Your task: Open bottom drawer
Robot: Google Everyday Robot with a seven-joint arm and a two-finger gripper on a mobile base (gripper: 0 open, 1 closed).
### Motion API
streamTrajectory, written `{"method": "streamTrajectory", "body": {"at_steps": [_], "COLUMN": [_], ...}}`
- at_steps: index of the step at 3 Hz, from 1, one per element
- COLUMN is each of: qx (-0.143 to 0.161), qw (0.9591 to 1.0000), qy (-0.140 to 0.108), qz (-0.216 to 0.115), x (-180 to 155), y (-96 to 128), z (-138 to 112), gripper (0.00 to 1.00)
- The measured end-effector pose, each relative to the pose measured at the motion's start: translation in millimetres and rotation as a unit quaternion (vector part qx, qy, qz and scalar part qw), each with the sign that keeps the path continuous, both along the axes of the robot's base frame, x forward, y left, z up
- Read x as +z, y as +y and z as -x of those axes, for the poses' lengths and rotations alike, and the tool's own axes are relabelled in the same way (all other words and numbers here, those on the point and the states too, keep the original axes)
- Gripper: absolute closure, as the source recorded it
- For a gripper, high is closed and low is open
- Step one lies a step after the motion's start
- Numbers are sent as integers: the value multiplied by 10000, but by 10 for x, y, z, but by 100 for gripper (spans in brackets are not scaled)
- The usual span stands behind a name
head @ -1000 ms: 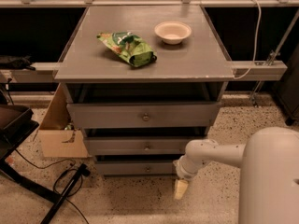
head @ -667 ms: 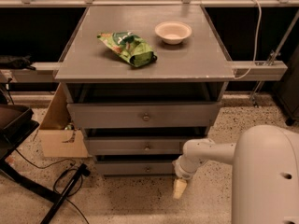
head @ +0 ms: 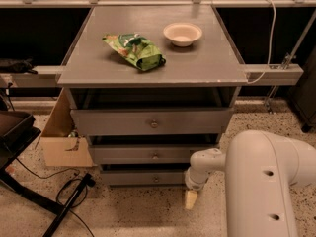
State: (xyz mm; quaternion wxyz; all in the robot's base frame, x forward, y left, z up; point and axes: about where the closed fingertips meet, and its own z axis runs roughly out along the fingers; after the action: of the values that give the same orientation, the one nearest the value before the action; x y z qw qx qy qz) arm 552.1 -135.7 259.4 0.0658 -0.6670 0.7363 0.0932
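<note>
Camera view, the only one: grey cabinet (head: 197, 65) with three drawers, a green chip bag (head: 136, 51) and a bowl (head: 182, 33) on top. The bottom drawer (head: 128, 177) is the lowest, with the slimmest front, its knob (head: 156, 179) at centre and a dark slit above. It looks barely out, if at all. The gripper (head: 191, 199) hangs low near the floor (head: 138, 214), just beside the drawer's right end and clear of the knob; open or closed, cannot tell. Step, as judged: the approach. Next: shift left to the knob, take hold, pull straight out.

Speckled floor (head: 138, 216), cardboard box (head: 64, 149) left
</note>
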Motion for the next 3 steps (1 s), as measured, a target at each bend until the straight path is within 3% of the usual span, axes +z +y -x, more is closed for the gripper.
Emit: {"method": "streamTrajectory", "body": {"at_steps": [1, 2, 3], "qx": [135, 120, 138], "qw": [9987, 9991, 9986], "qy": [-304, -251, -380], "qz": [373, 333, 349], "x": [-188, -191, -226], "y": [-53, -46, -76], "z": [-127, -92, -184], "gripper": [0, 0, 0]}}
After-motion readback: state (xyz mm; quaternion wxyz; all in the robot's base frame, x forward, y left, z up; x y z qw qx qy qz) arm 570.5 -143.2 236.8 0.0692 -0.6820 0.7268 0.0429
